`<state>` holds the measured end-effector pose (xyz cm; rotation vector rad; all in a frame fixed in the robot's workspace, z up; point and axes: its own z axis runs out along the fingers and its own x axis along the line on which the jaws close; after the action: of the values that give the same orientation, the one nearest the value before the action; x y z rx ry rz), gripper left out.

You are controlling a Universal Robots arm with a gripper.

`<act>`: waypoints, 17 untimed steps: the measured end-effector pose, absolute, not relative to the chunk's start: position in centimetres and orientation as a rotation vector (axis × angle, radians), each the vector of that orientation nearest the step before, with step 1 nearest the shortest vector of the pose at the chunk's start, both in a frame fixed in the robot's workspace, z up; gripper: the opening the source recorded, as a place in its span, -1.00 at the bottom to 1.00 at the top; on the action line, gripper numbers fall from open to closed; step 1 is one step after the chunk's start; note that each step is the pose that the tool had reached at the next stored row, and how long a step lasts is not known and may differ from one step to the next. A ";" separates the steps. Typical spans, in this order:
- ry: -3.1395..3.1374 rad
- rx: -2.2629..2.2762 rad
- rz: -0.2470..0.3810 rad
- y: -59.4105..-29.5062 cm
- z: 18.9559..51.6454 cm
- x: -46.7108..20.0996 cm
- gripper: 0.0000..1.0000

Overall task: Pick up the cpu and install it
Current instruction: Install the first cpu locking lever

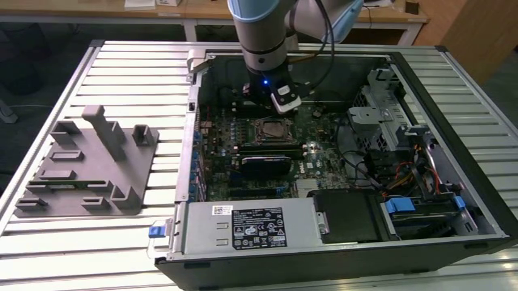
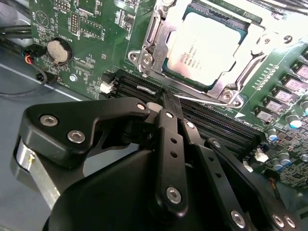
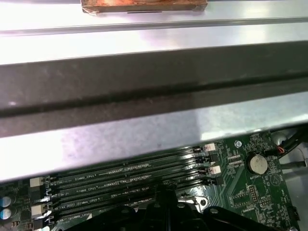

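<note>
Black metal gripper [image 2: 169, 103] with fingers pressed together on nothing, poised above the black memory slots [image 2: 211, 126].
Beyond them the silvery-white square cpu [image 2: 208, 48] sits in its steel-framed socket [image 2: 149, 45] on the green motherboard [image 2: 86, 29].

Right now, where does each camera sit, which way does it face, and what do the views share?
Exterior view: off the arm, above, looking down into the open computer case; arm visible.
Second wrist view: on the arm, past the shut gripper toward the cpu seated in its socket.
First wrist view: on the arm, facing the memory slots and case wall.
Both wrist views share the coin battery.
</note>
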<state>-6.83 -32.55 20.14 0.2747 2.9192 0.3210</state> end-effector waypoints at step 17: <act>2.919 0.276 0.332 -32.5 19.7 -6.9 -0.79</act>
<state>-6.88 -32.52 19.75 0.2760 2.9187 0.3316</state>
